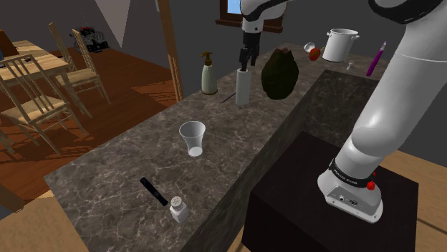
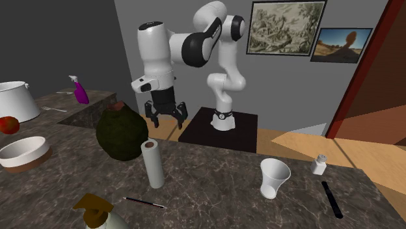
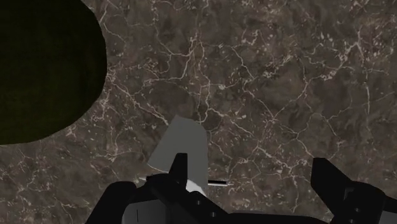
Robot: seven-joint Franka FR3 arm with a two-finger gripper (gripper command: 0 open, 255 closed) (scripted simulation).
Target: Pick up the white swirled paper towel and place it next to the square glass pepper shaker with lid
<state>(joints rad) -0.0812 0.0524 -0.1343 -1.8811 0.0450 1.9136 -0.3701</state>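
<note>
Hovering spread-fingered, the gripper (image 2: 167,120) sits above the upright paper towel roll (image 2: 153,164), seemingly offset toward one finger.

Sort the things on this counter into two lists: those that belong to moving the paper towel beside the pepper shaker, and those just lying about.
Belong to the job: upright white paper towel roll, small lidded pepper shaker, open hand above the roll.

Just lying about: white cup, pump bottle, dark round lump, black stick, white pot, purple spray bottle, red apple.
</note>
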